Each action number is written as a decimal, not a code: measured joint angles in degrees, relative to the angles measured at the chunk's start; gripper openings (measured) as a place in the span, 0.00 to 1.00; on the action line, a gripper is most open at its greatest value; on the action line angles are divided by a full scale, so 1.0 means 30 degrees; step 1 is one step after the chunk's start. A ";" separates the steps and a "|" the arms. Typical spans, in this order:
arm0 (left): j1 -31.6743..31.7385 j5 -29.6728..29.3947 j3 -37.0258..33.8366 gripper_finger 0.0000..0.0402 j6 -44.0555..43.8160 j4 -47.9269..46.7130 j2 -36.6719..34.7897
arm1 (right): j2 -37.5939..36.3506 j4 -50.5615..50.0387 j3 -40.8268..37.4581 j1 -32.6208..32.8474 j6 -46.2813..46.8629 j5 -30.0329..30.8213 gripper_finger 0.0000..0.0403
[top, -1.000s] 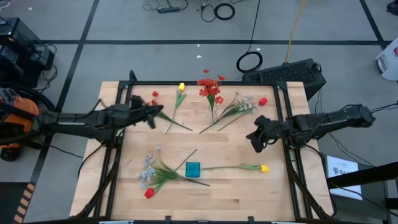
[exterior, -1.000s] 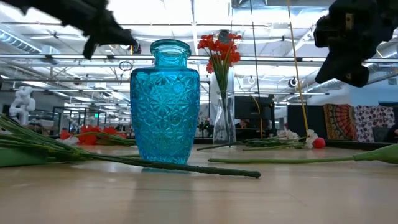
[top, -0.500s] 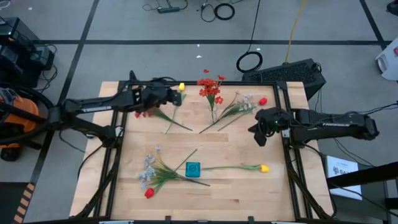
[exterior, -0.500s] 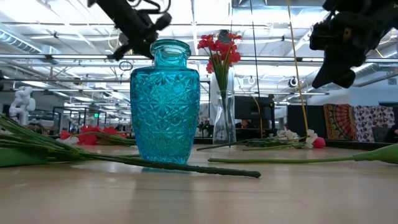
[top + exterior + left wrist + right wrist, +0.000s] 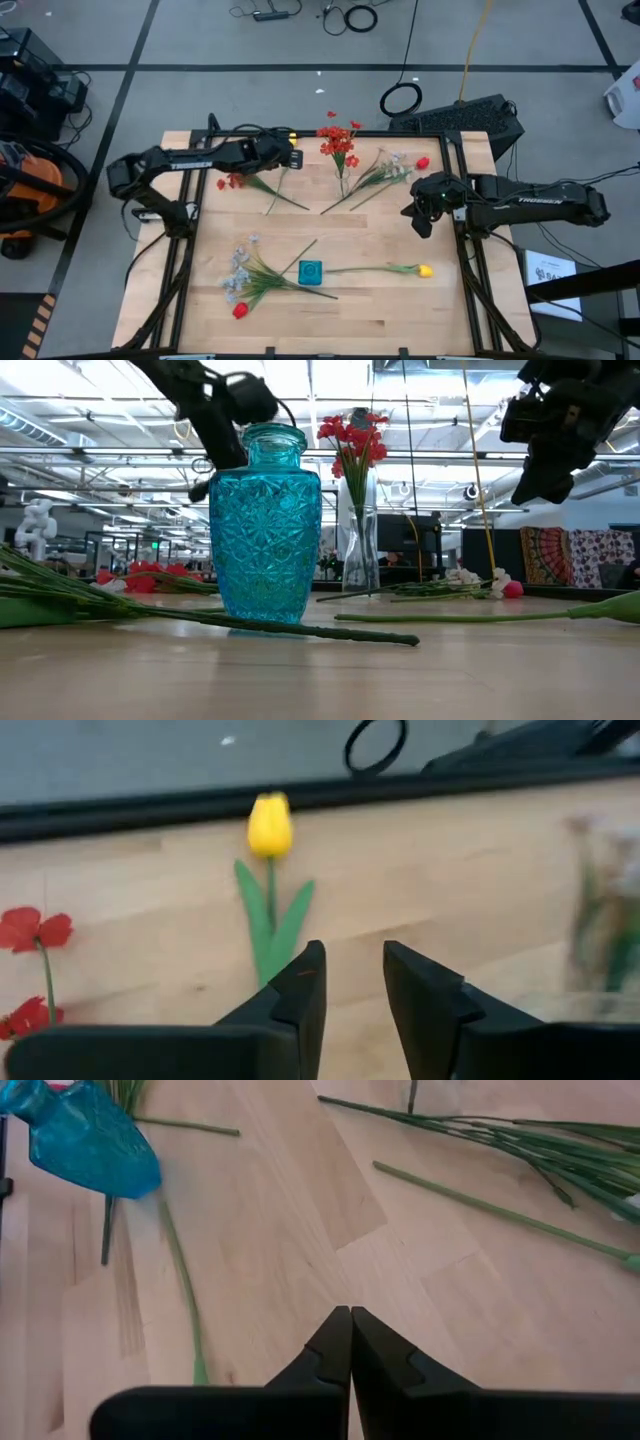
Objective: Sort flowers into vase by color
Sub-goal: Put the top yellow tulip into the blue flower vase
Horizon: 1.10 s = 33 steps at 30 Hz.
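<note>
A yellow tulip (image 5: 292, 140) lies near the table's far edge, its stem running toward the near side. My left gripper (image 5: 284, 156) hovers over its stem and leaves (image 5: 270, 920), open, with nothing between the fingers. A blue glass vase (image 5: 311, 272) stands near the front, and a clear vase (image 5: 340, 150) with red flowers stands at the far middle. A second yellow tulip (image 5: 424, 270) lies right of the blue vase. My right gripper (image 5: 420, 216) hangs shut above the table's right side.
Red sprays (image 5: 232, 182) lie left of the tulip. Pale sprays and a red bud (image 5: 423, 163) lie at the far right. More pale sprays (image 5: 242, 270) and a red bud (image 5: 240, 311) lie left of the blue vase.
My left gripper has swung from over the red sprays toward the table's far edge and to the right, ending above the far yellow tulip's stem. No flower has moved.
</note>
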 joint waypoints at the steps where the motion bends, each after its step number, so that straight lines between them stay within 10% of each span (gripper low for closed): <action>1: 0.0170 0.0322 -0.0007 0.28 -0.0019 -0.0006 0.0315 | 0.0000 -0.0077 0.0000 0.0000 0.0000 0.0001 0.00; 11: 0.3024 0.5405 -0.0007 0.28 -0.0061 0.0024 0.2936 | 0.0000 -0.0649 0.0002 0.0000 -0.0053 -0.0449 0.00; 33: 0.3930 0.6096 0.2906 0.28 0.1169 -0.2395 0.7523 | 0.0007 -0.0554 0.0007 0.0000 0.0743 -0.0379 0.00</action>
